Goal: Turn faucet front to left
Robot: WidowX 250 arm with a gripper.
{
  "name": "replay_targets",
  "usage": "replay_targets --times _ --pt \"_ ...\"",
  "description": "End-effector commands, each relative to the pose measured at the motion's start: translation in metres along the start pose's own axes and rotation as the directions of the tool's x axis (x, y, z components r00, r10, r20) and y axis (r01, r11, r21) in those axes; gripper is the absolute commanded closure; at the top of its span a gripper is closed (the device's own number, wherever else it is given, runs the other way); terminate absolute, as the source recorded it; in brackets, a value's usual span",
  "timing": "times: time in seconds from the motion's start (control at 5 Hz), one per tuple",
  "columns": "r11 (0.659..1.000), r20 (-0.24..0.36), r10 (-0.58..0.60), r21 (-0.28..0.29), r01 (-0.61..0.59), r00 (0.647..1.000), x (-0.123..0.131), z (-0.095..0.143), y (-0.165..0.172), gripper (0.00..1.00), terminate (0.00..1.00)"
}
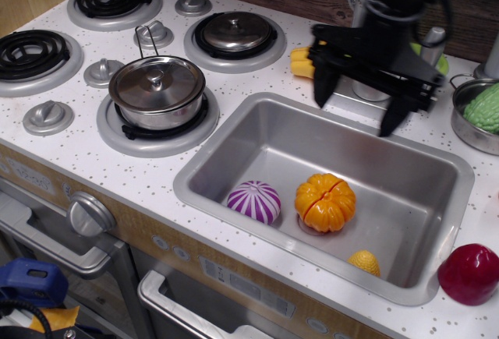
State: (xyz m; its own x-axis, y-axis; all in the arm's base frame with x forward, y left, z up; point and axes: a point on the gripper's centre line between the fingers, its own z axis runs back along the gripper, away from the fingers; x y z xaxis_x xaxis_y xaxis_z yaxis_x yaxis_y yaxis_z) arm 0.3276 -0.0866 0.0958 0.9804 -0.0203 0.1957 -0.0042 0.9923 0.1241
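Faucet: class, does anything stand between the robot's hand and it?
Nothing visible does. The open hand hangs right in front of the faucet, hiding most of it; the yellow toy lies off to one side.

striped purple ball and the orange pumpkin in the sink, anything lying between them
Nothing. In the only view, the purple striped ball and the orange pumpkin sit side by side on the sink floor, with just a narrow strip of bare metal between them.

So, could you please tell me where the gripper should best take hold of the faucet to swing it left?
Probably the upright spout, the faucet's one clearly exposed part: its column and lever are mostly hidden behind the gripper. Come from the front, over the sink, with the open fingers either side of the spout.
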Motion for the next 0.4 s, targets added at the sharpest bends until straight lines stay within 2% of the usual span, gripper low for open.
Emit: replay_targets --times 0.0,0.2 --pt "1.000 0.106 -0.001 -0.017 0.003 0.994 0.026 0.018 -0.010 0.00 0.00" --pt "0.999 0.125 -0.029 -0.010 0.031 0.992 0.042 0.021 -0.012 0.00 0.00"
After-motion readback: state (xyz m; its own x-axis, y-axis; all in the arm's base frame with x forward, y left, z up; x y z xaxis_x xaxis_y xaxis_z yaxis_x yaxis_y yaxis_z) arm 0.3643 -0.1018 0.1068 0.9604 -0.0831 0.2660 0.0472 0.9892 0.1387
